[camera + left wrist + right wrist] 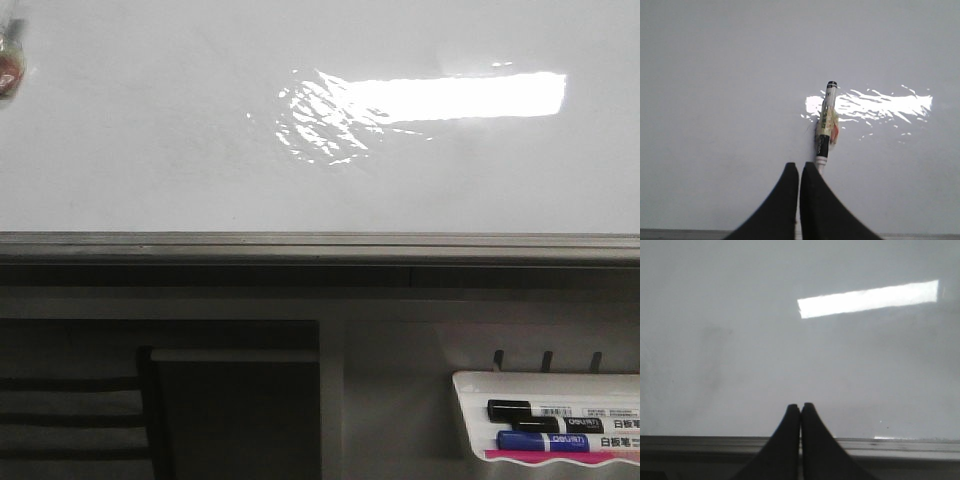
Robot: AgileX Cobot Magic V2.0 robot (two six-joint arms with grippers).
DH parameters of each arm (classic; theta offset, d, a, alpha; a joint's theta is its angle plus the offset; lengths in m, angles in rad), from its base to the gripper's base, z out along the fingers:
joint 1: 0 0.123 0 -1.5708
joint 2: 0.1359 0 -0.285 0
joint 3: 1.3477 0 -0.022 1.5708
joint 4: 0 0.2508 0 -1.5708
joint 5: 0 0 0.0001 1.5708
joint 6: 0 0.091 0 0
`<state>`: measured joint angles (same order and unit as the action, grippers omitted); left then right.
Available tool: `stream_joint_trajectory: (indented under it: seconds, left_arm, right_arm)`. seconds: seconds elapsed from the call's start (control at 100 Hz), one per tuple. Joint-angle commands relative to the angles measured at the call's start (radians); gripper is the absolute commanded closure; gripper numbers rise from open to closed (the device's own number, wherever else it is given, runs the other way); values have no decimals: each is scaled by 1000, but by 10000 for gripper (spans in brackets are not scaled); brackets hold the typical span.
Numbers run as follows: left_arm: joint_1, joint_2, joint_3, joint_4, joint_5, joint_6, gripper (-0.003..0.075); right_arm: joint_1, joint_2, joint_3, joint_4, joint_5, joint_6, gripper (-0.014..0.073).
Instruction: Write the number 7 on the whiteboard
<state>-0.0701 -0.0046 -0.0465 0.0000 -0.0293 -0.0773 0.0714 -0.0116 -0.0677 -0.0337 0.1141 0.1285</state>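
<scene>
1. Trays come nearest in the front view: a white marker tray [470,420] hangs at lower right, below the board, holding a black-capped marker [545,410] and, just beneath it, a blue-capped marker [560,441].

2. Above the tray, the grey bottom rail [320,245] runs the full width of the frame, and the whiteboard [150,150] fills everything beyond it.

3. Left tool [799,167], seen from its own wrist, has its two black fingers pressed together; whether they clamp anything cannot be told. A marker [824,125] with a black cap and a yellowish band rises from just past the fingertips, its base touching or hidden at their tips, its far end towards the board.

4. Right tool [800,406], seen from its wrist, is closed with nothing between its fingers, poised over the rail with the board beyond.

5. Glare [440,98], a bright rectangular reflection, sits on the board's upper middle.

6. No clear figure 7 can be made out on the board in any view; only faint smudges show.

7. A small blurred object [10,60] clings to the board's far left edge.
</scene>
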Motion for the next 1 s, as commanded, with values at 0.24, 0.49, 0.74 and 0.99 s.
stream_joint_trajectory:
  seconds: [0.24, 0.49, 0.74, 0.99]
  left_arm:
    - [-6, 213, -391, -11, 263, -9, 741]
    - [-6, 395, -558, -9, 371, -9, 741]
    - [-6, 408, -559, -9, 371, -9, 741]
    - [-6, 408, -559, -9, 371, -9, 741]
  right_arm:
    - [-7, 207, -318, 3, 126, -6, 665]
    - [-7, 416, -553, -2, 344, -113, 665]
    - [-7, 491, -580, -2, 321, -113, 665]
    - [-7, 492, -580, -2, 322, -113, 665]
